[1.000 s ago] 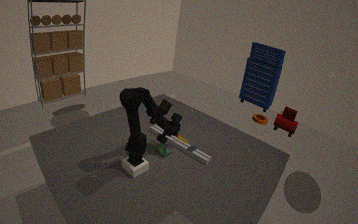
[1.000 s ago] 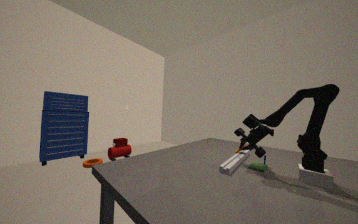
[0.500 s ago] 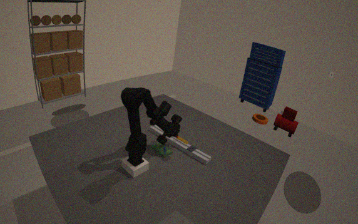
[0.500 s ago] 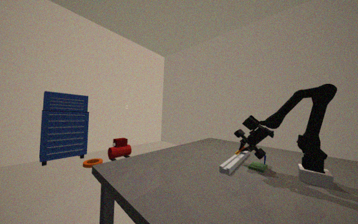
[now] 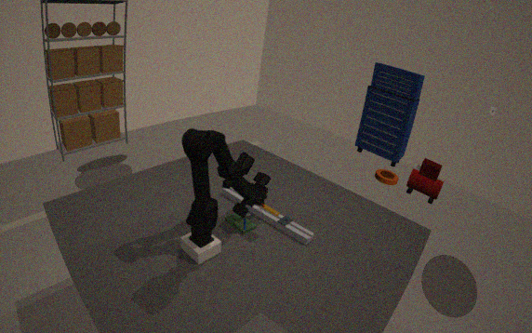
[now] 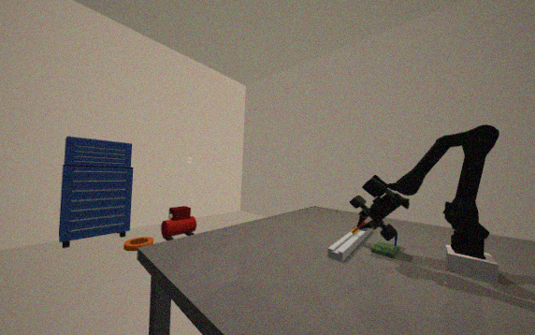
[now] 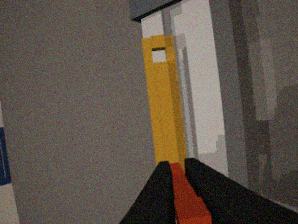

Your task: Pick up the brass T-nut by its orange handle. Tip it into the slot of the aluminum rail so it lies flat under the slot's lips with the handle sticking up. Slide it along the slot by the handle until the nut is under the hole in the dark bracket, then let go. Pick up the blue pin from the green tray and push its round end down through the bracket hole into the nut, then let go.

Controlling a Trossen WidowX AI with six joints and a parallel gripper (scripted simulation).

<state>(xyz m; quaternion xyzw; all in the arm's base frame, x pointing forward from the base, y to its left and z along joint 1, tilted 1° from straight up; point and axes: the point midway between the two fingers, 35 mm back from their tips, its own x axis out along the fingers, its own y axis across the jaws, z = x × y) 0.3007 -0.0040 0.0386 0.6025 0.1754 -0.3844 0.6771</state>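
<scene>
Over the rail, on the stretch short of the bracket, the nut slants with its far end toward the bracket. Wrist view: the nut covers one long edge of the rail; the slot shows just beside it. Whether nut and rail touch, cannot tell.

Gripper: clenched on the handle, which is red-orange and runs between the two black fingers. The nut extends beyond the fingertips, yellow, a square opening near its far end. The nut is not lying flat in the slot; the handle leans along with the gripper rather than standing up.

Bracket: dark, mounted across the rail, between the nut and the rail's near end as the top view has it. Its hole cannot be made out.

Tray: green, near the rail on the side facing the arm's base. Pin: blue, upright at the tray, so also on the base side of the rail, apart from the gripper's fingers.

Well apart from the rail, off the table: blue chest, red compressor.
</scene>
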